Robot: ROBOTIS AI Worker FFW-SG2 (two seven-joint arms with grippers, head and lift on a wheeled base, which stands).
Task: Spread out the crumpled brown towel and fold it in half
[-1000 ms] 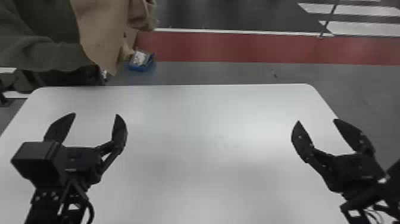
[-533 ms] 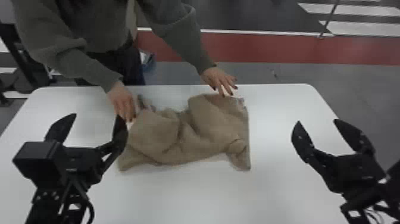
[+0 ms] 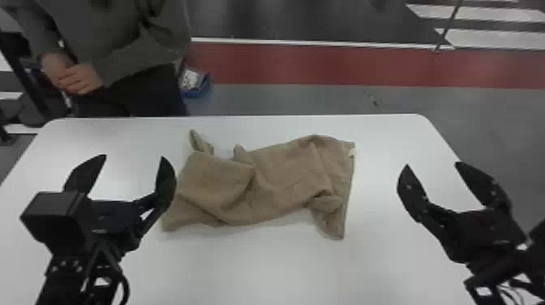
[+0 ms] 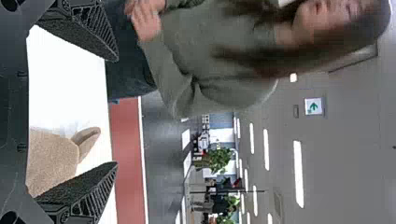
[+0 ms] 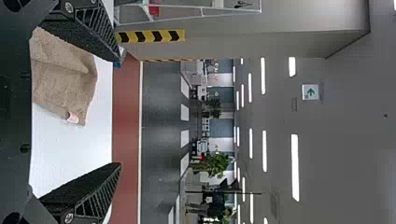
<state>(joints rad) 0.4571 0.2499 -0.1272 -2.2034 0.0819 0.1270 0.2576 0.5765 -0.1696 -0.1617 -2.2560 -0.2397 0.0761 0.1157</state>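
The white counter (image 3: pixel 263 276) bore the crumpled brown towel (image 3: pixel 275 178), bunched between the left gripper (image 3: pixel 133 157) and the right gripper (image 3: pixel 432 164), whose fingers (image 3: pixel 165 178) stood apart, empty; spreading it well likely meant pinching single-layer corners, then drawing them slowly outward, low; the head view gave the whole rumpled outline, the right wrist view the pale label (image 5: pixel 72 117) by one corner.

Brown towel (image 3: pixel 280 182), crumpled, creased, corners folded over, lying on white table (image 3: pixel 259 267).
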